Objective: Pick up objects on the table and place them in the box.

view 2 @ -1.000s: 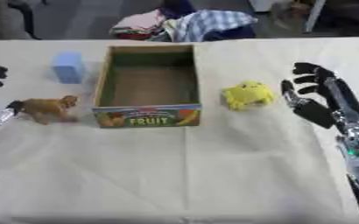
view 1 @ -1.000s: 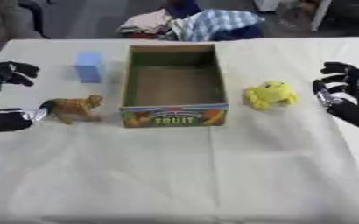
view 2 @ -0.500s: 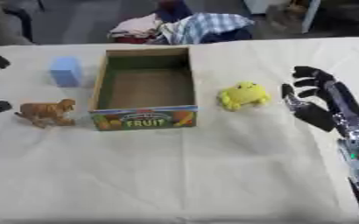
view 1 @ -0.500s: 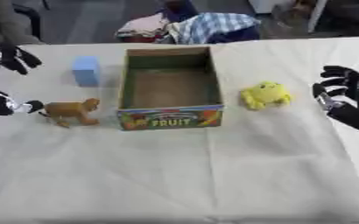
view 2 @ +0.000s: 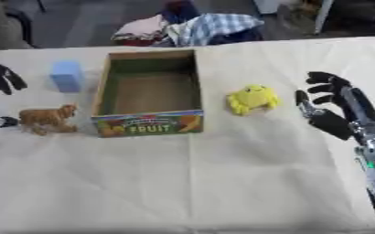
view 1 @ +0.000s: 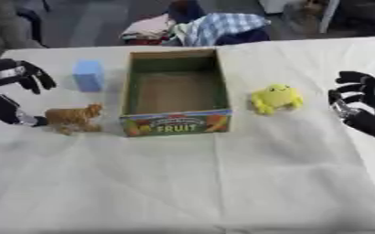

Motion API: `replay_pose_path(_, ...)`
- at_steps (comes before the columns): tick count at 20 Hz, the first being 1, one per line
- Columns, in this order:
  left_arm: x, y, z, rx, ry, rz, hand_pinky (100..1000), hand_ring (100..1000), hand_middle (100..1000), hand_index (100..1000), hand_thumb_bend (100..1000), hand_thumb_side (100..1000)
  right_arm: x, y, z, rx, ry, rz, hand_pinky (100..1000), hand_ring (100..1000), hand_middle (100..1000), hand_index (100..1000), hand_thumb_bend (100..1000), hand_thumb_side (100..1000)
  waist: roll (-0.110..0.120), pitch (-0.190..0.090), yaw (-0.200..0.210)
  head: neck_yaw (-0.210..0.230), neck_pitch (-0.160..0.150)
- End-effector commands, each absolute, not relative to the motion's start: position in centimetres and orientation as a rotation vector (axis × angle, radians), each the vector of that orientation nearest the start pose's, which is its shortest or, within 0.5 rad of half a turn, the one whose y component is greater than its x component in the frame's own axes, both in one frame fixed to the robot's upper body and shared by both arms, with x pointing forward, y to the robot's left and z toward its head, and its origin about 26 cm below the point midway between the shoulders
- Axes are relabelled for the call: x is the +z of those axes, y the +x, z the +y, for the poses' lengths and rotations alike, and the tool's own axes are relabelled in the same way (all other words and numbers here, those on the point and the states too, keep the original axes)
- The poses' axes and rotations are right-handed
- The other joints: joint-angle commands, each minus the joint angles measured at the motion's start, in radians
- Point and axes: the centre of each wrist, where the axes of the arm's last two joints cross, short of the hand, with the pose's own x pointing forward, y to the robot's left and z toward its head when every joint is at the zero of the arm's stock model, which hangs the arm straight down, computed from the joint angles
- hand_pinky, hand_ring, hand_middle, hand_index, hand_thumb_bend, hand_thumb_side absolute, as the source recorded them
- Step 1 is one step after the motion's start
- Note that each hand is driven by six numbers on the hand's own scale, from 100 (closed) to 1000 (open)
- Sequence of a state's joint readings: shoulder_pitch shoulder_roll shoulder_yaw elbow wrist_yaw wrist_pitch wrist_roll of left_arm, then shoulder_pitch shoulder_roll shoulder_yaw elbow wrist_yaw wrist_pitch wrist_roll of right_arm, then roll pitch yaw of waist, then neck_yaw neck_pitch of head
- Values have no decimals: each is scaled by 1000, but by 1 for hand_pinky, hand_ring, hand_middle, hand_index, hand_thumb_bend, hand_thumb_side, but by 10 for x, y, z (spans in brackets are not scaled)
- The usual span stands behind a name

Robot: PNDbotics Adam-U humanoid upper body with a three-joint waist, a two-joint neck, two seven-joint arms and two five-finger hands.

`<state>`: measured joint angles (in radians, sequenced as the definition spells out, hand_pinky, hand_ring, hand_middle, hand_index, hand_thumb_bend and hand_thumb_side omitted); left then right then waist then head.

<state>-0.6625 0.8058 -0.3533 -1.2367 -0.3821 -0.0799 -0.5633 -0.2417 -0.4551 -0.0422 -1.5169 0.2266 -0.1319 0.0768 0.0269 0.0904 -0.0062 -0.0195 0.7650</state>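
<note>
Since the box holds nothing, the task looks barely begun: the blue block, toy dog and yellow toy lie on the table around it, while the left hand, fingers spread, is just short of the dog and the right hand waits open.

The left hand is cut by the picture's left edge, its arm out of sight; in the right eye view only fingertips show. The right hand is cut at its wrist by the left eye view's right edge.
</note>
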Motion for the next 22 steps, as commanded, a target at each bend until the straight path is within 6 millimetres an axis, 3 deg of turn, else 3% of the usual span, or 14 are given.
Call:
replay_pose_path(1,184,416,364,-1531,598,-1181,777,691,700,791,545,100,102,337,-355,643,-530,-1811,672,768,774,879,202,470,0,-14,-1,2,5)
replay_pose_path(16,143,442,350,-1567,725,-1144,751,679,682,770,537,100,101,339,-351,644,-513,-1817,671,767,774,878,200,471,-7,-7,-11,9,5)
replay_pose_path(20,136,444,344,-1579,775,-1160,708,607,598,707,443,100,101,339,-351,643,-510,-1819,671,767,773,878,198,476,-8,-5,-15,8,5)
replay_pose_path(21,135,444,343,-1580,794,-1170,677,539,517,634,418,100,101,339,-351,641,-510,-1819,671,767,773,878,197,479,-8,-4,-16,8,5)
replay_pose_path(22,135,444,342,-1579,814,-1183,666,517,492,607,405,100,101,339,-351,640,-510,-1820,671,767,773,879,196,480,-9,-3,-17,8,5)
